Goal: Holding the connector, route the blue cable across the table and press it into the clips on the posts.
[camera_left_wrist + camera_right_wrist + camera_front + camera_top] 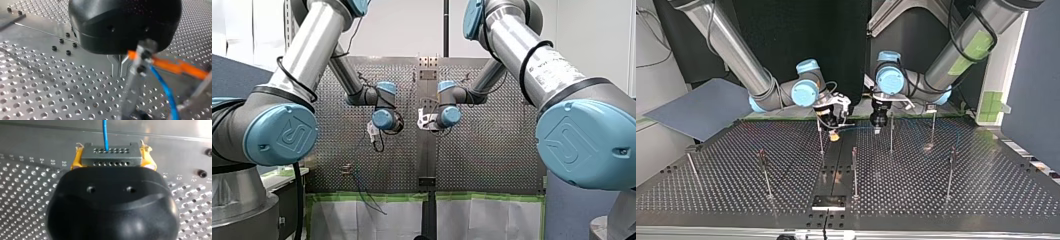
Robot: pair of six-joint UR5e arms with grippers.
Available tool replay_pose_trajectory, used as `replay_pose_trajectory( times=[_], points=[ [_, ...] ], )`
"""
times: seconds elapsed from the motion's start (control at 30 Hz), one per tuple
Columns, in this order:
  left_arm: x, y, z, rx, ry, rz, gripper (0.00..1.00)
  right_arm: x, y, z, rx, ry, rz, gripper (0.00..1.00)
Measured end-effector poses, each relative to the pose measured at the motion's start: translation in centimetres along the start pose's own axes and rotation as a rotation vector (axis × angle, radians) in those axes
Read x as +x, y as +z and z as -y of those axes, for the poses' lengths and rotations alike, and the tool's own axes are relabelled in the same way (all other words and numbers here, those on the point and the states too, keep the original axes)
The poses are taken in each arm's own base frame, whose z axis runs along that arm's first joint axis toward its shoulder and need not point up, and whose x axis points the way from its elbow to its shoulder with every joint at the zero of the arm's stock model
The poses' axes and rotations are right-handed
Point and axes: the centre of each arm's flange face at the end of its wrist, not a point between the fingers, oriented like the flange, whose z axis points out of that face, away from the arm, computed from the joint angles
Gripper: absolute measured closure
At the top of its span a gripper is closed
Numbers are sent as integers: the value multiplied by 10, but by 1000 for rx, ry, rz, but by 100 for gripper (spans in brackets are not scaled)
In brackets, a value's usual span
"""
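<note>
Right wrist view: my right gripper (112, 149) has its yellow-padded fingers (76, 161) clenched on the grey connector (112, 157), and the blue cable (105, 132) leaves the connector over the bench (25, 195). Left wrist view: a post (135, 85) with a clip (144, 53) stands just beside my left gripper (119, 66), and the cable runs down from by the clip. Whether that gripper grasps anything I cannot tell. Top view: both grippers hang close together, low over the bench.

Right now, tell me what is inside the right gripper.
The right gripper clamps a grey connector between yellow pads; the blue cable leaves its far face. The gripper's black body covers the connector's near end.
</note>
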Motion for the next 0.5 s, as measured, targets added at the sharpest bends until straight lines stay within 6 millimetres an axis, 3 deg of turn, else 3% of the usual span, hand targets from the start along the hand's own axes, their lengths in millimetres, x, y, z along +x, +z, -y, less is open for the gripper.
replay_pose_trajectory(
  times=[0.2,0.5],
  points=[
    [-21,-10,5,-22,-2,12,100,14,-1,-1,-3,-8,11,100],
    [-55,-29,12,-55,2,24,100,60,-16,-3,-9,31,-25,100]
  ],
)
